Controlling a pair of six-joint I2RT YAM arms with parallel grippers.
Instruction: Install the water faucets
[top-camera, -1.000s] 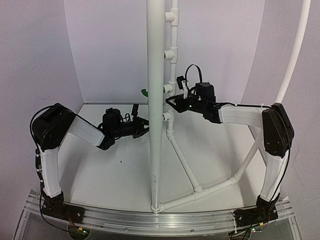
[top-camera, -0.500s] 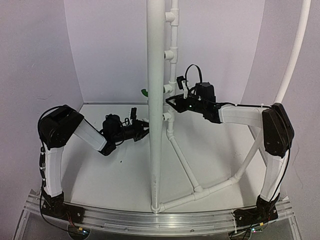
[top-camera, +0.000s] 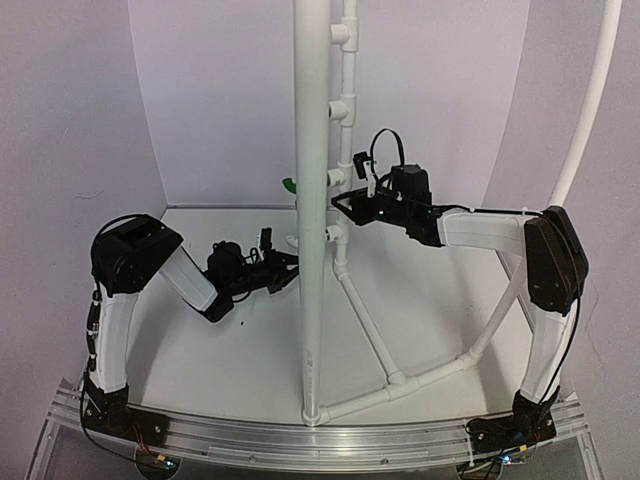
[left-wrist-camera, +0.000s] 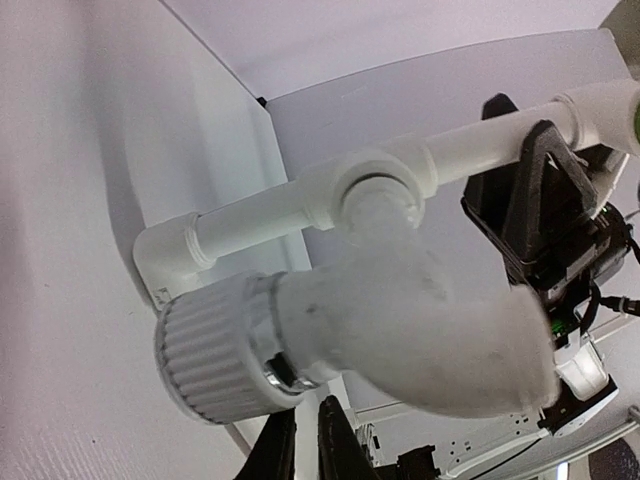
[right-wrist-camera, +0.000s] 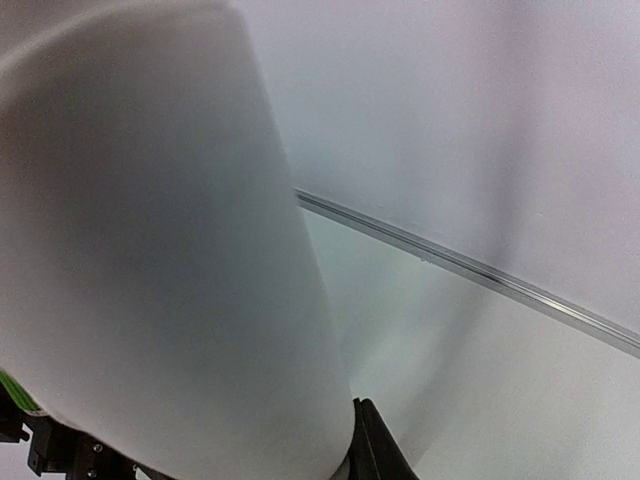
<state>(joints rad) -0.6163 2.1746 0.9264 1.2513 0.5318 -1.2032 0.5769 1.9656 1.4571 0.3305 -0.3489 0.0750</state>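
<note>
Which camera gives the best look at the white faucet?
Left wrist: the white faucet fills the frame, stub at the tee. Top view shows only a white speck beside the pole; right wrist sees just pipe.

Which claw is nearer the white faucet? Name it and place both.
Left. The left claw sits right beside the white faucet; the right claw clamps the thin pipe farther up.

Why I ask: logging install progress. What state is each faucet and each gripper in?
white faucet: threaded end seated in a pipe outlet
green faucet: sticking out at a higher outlet, mostly hidden
left gripper: slightly open, just below the white faucet's knob
right gripper: shut on the thin pipe
</note>
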